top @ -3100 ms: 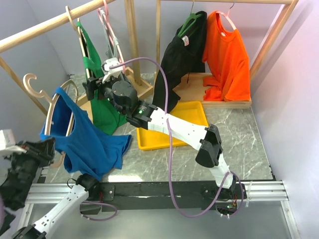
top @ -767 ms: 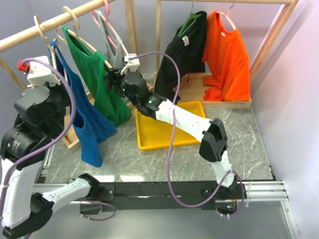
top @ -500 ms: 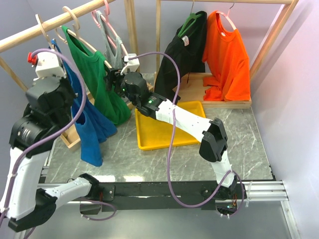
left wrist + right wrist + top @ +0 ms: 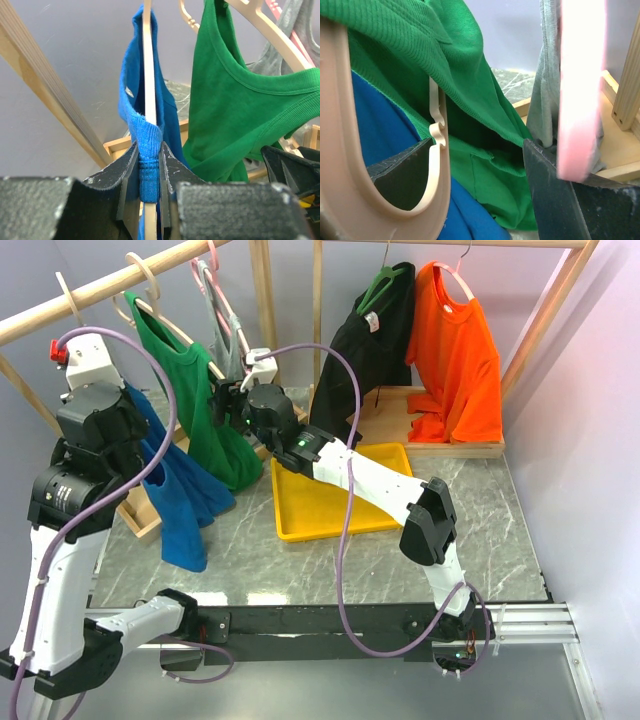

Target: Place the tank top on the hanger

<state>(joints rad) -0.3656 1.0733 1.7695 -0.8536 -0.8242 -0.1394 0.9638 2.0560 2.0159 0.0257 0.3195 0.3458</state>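
The blue tank top (image 4: 172, 502) hangs on the pale wooden hanger (image 4: 66, 292), whose hook sits at the left rail. My left gripper (image 4: 122, 400) is raised beside it. In the left wrist view the left gripper (image 4: 149, 152) is shut on a strap of the tank top (image 4: 131, 92) and on the hanger (image 4: 148, 75) inside that strap. My right gripper (image 4: 222, 400) reaches in among the hung clothes. In the right wrist view the right gripper (image 4: 480, 172) stands open, with green cloth behind the gap and the tank top (image 4: 380, 125) low on the left.
A green tank top (image 4: 195, 400) on a beige hanger (image 4: 437, 150) and a grey top (image 4: 228, 340) on a pink hanger (image 4: 580, 75) share the wooden rail (image 4: 110, 285). A yellow tray (image 4: 300, 525) lies mid-table. A black shirt (image 4: 360, 370) and an orange shirt (image 4: 460, 350) hang on the right rack.
The left arm has lifted the hanger and blue top from low at the left up to the rail. Over the last second it edged further up and left. The right arm moved down and to the right.
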